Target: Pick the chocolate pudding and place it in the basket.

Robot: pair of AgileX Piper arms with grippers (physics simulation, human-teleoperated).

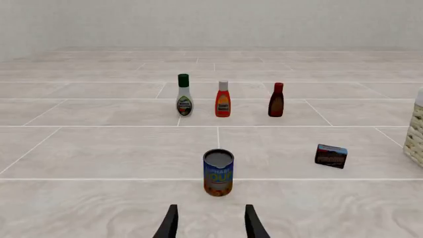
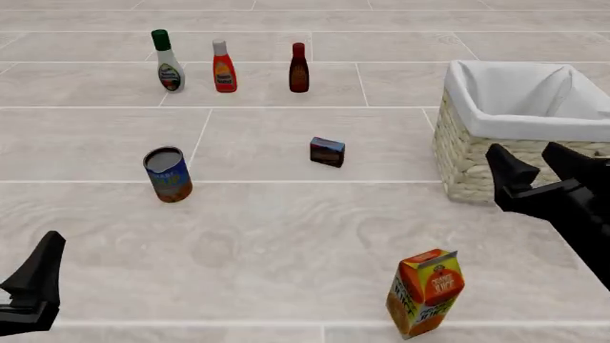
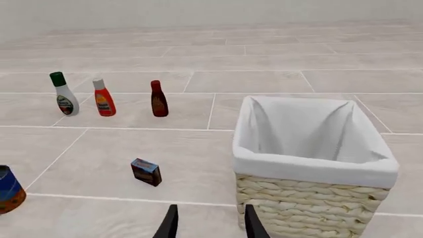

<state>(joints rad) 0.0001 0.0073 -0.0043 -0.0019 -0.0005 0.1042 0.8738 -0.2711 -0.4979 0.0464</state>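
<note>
My right gripper (image 2: 536, 163) hung spread and empty beside the basket (image 2: 464, 153), near enough for a short reach left to the pudding (image 2: 327, 152). My left gripper (image 2: 38, 275), also spread with nothing in it, waited low at the near left, well apart from the job. The pudding stood on the table between the can (image 2: 168, 174) and the basket, label toward me, its long axis running roughly left-right, skewed a little.

Left gripper (image 1: 210, 223) fingers spread apart, empty, with a can (image 1: 218, 172) upright just beyond them. Chocolate pudding (image 1: 331, 155) lies apart from the can; three bottles (image 1: 223, 99) stand in a row farther off. Basket (image 1: 416, 133) edge visible.
</note>
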